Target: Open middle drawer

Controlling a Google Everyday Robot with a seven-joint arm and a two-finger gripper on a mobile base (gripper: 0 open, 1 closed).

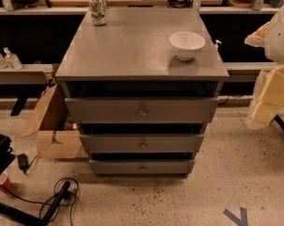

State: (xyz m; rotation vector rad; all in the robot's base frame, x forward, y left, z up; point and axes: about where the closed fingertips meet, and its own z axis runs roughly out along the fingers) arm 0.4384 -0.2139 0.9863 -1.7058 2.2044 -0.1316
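Crowding the right edge, blurred white and tan shapes are all that shows of the arm. The gripper appears to be the tan part there, cut off by the frame and well apart from the grey cabinet. It is spread wide open.

The middle drawer sits second of three in the cabinet's front, between the top drawer and the bottom drawer. Its flat grey front faces the camera and its long axis runs left to right across the view. Its small round knob sits at the centre. A dark band lies above each front, so the drawer interiors are hidden, and it is hard to judge how far each front stands out.

On the cabinet top a white bowl stands near the right front corner, and a can stands upright at the back left. A cardboard box leans just beside the cabinet's left side, partly hidden behind it. Black cables lie on the floor, running out of the frame.
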